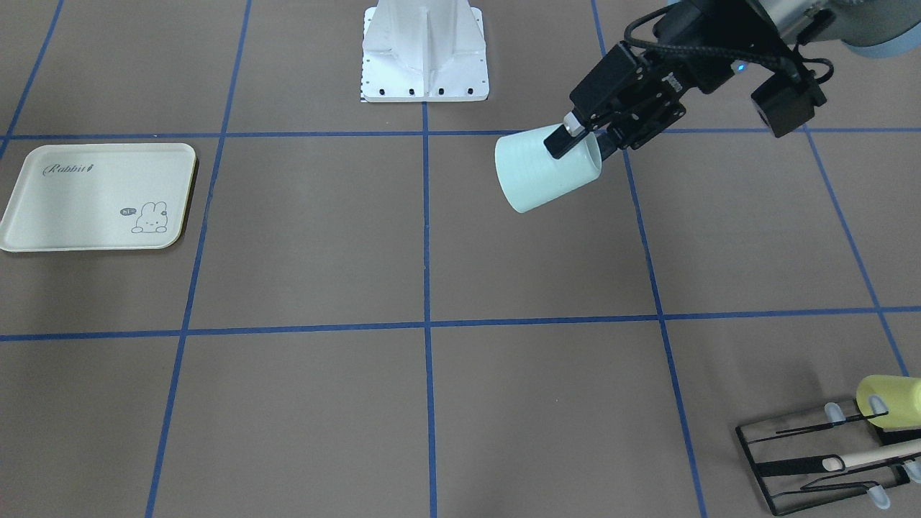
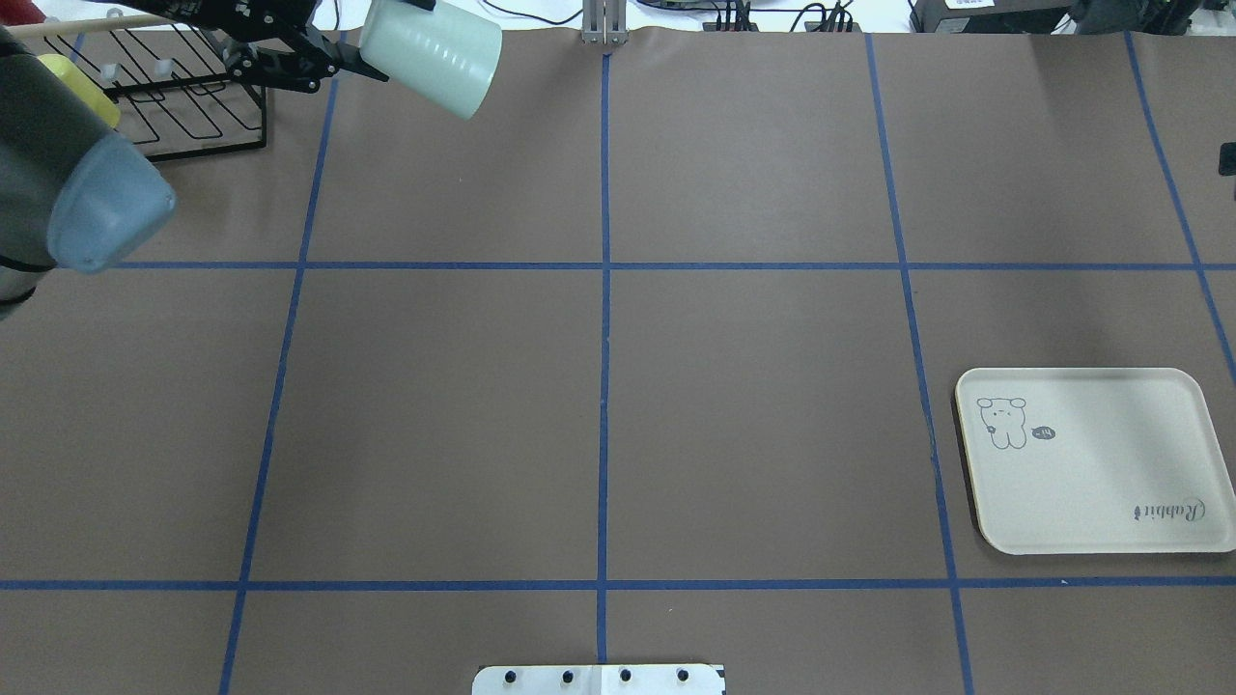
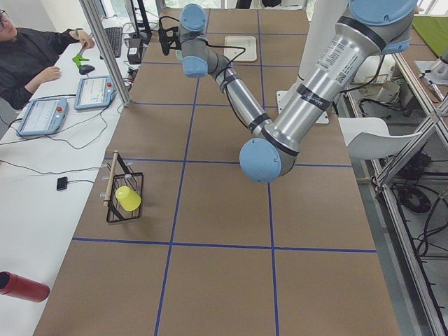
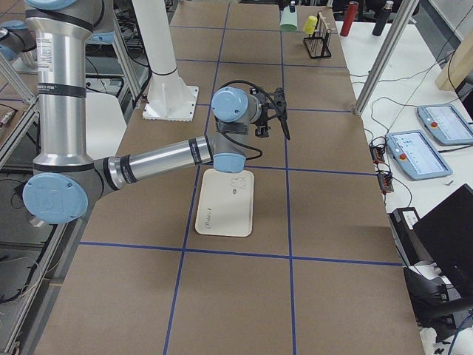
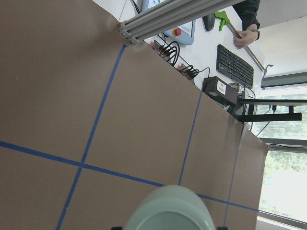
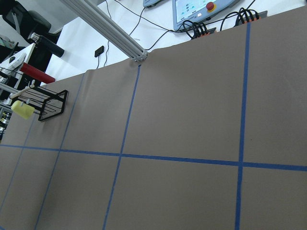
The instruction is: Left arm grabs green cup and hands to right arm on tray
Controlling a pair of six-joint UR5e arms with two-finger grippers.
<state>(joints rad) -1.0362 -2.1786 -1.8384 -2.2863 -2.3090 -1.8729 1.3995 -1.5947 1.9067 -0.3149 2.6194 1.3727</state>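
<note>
My left gripper (image 1: 584, 138) is shut on the base end of the pale mint-green cup (image 1: 545, 175) and holds it tilted in the air, well above the table. The cup also shows in the overhead view (image 2: 431, 54), beside the left gripper (image 2: 340, 60), and its base fills the bottom of the left wrist view (image 5: 169, 212). The cream "Rabbit" tray (image 1: 72, 205) lies flat and empty at the robot's right side (image 2: 1110, 483). My right gripper (image 4: 279, 112) hangs above the table beyond the tray (image 4: 225, 203); it is open.
A black wire rack (image 1: 791, 460) at the table's far left corner holds a yellow-green cup (image 1: 888, 401) and a wooden stick. The rack also shows in the overhead view (image 2: 193, 106). The white robot base (image 1: 424, 61) stands at the table's near edge. Blue tape lines grid the brown table.
</note>
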